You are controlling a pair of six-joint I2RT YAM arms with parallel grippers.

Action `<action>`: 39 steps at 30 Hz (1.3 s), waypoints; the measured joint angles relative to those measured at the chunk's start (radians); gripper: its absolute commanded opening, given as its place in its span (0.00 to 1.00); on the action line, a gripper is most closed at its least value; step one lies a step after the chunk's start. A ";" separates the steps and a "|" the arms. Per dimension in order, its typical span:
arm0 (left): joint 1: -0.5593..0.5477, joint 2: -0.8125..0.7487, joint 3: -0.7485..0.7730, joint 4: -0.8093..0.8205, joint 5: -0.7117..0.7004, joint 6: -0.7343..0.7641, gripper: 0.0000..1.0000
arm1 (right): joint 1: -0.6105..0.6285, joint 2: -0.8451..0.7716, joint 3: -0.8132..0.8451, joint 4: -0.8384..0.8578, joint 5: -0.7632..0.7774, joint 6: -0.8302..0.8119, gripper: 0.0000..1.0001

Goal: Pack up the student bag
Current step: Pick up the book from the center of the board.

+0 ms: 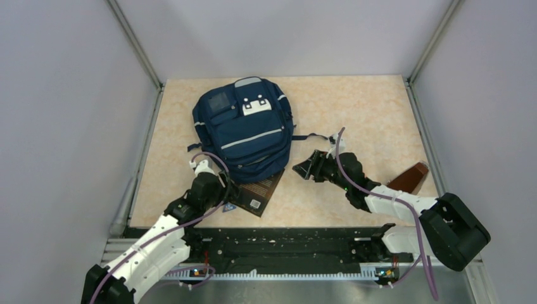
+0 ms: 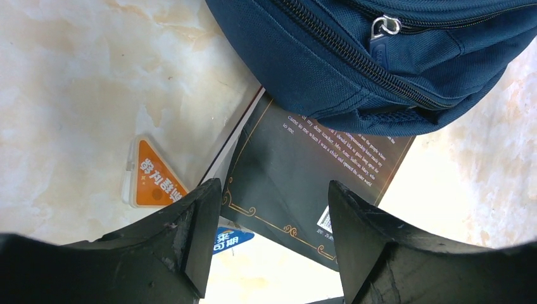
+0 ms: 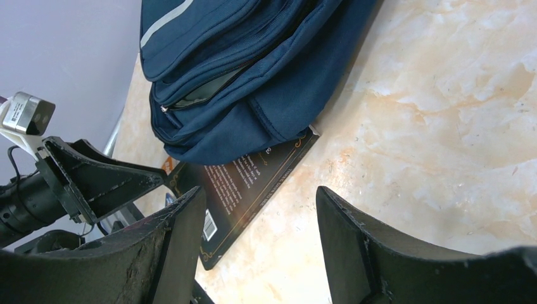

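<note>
- Currently, the student bag (image 1: 244, 126) is lying mid-table, its near edge resting on a dark book (image 2: 304, 171).
- The left gripper (image 2: 273, 189) is hovering over the book's near corner, jaws apart, holding nothing.
- The right gripper (image 3: 259, 193) is sitting just right of the bag, jaws apart, empty.
- Likely step: book pickup, which is calling for freeing the book from under the bag first.

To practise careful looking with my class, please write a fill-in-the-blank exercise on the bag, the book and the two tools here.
1. The dark book lies partly ___ the student bag.
2. The left tool and the right tool both stand ___, holding nothing.
3. The small triangular item beside the book is ___ in colour.
Missing words: under; open; orange.
</note>
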 measured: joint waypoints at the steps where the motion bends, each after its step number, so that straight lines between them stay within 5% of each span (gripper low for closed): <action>1: 0.000 -0.002 -0.004 0.005 0.002 -0.002 0.67 | 0.000 0.000 0.000 0.000 0.000 0.000 0.63; 39: 0.000 0.008 -0.057 0.071 0.056 -0.046 0.66 | 0.000 0.014 -0.008 0.019 -0.004 0.003 0.63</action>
